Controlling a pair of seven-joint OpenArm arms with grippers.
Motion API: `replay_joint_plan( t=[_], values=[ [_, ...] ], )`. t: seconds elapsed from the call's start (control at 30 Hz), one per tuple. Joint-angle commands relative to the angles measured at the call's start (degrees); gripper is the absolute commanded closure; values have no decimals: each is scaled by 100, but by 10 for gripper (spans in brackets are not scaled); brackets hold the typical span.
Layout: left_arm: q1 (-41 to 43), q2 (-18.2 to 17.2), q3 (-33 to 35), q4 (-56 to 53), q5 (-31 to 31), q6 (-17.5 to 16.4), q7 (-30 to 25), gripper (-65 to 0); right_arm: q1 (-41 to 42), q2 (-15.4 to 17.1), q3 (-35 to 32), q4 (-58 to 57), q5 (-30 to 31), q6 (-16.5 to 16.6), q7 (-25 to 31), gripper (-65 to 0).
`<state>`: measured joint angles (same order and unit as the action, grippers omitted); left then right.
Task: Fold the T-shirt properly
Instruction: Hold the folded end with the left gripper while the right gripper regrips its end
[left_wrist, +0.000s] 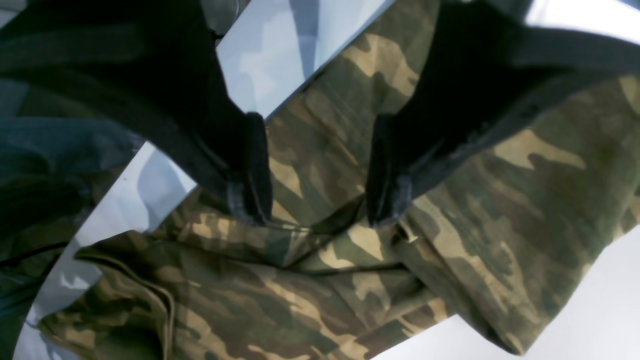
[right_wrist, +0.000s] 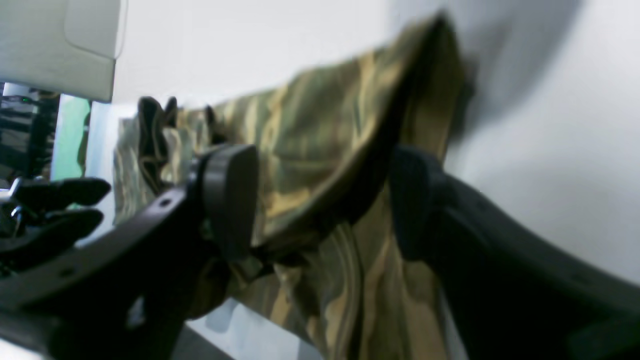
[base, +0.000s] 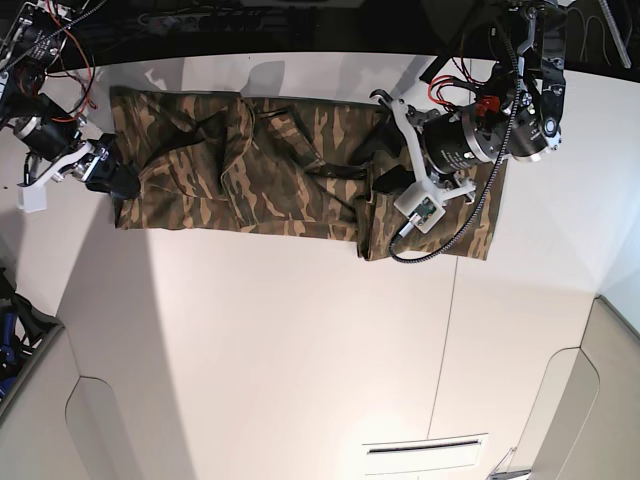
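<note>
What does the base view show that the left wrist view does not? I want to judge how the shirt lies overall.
Only the base view shows the whole camouflage-print cloth T-shirt spread as a long band across the white table, with both arms at its ends, the right hand at one edge. Only the left wrist view shows the left hand up close, fingers apart over creased folds of cloth. Both show the shirt lying on the white surface.

Your white worktop (base: 300, 350) carries the camouflage T-shirt (base: 270, 190), spread lengthwise and rumpled along its far edge.
</note>
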<state>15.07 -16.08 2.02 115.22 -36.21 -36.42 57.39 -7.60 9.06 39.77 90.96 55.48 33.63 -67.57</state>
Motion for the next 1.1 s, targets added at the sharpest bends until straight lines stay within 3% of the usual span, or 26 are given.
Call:
replay_joint_plan(
  t=[0.0,0.2,0.47,0.87,1.07],
  values=[
    [-46,-31,-22,96,-81,-2,-103,-333,59,76,42,103,42,20,55,-407],
    [-46,-28,-22,96,-83,-2,-105,-333,57,76,39,92,-459,-83,188,-407],
    [-46,-31,-22,96,-83,-2,-103,-333,59,74,39,28,-651,-85,369,-407],
    [-46,-28,-22,96,-87,-2,-105,-333,57,74,15,-522,-636,-22,415,-407],
    [-46,-28,-22,96,-85,-2,-105,-333,57,57,-181,-608,-267,-22,304,-407]
  ],
)
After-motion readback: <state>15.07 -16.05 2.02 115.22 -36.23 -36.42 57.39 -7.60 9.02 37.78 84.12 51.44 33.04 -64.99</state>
